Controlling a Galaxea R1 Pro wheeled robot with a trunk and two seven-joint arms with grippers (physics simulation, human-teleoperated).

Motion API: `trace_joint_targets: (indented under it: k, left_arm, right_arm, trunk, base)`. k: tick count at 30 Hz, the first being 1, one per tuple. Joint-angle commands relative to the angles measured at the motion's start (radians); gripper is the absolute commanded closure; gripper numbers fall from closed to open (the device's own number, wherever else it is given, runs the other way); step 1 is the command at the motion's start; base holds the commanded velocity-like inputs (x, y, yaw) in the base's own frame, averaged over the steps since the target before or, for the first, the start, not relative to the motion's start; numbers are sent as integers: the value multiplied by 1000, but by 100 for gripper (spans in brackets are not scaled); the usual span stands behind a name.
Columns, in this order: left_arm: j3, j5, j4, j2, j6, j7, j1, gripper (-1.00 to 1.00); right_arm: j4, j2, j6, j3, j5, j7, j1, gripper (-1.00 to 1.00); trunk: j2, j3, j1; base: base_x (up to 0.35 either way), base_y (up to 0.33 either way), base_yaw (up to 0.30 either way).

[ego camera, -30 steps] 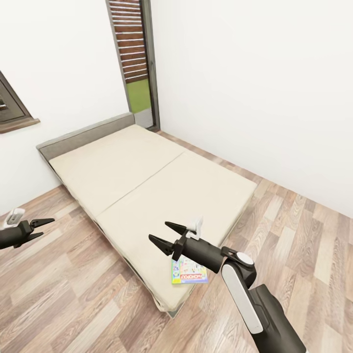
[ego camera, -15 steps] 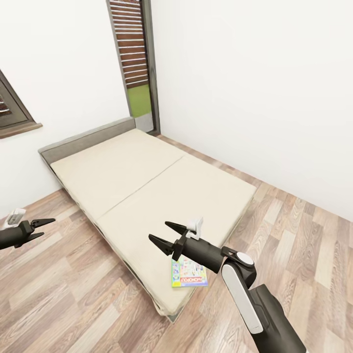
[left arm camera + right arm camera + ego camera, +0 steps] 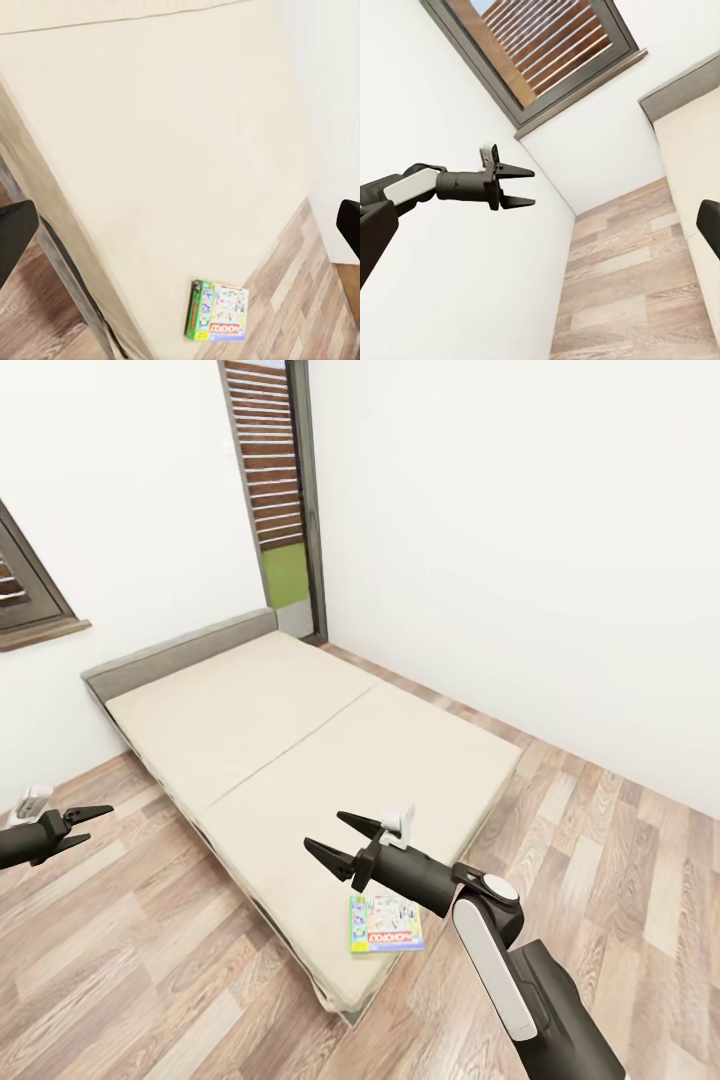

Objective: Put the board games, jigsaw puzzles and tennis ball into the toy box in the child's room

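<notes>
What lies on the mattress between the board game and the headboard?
Nothing: in the head view the bed is bare beige mattress from the board game near its foot corner up to the headboard.

The beige bed (image 3: 300, 750) carries one board game (image 3: 385, 924) near its foot corner.

The head camera looks forward and steeply down from above both arms onto the bed (image 3: 300, 750), whose headboard lies toward 11 o'clock. The left wrist camera faces across the mattress from its side, fairly near — it shares with the head view the board game (image 3: 217, 311) at the bed's near corner. The right wrist camera looks sideways past the bed's edge toward the window (image 3: 547, 52) and the left gripper (image 3: 521, 187).
</notes>
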Motion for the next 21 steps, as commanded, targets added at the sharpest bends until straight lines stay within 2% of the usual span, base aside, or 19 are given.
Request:
trace_joint_targets:
  k: [1,21]
  left_arm:
    - [2,-1,1,0,4,-3,-1,-100]
    - [2,-1,1,-9,4,-3,-1,-100]
  right_arm:
    - [0,0,9,-1,-9,0,-1,-100]
    - [1,-1,9,-1,-9,0,-1,-100]
  trunk:
    - [-2,0,1]
    - [-2,33,1]
  base:
    - [0,0,0]
    - [0,0,0]
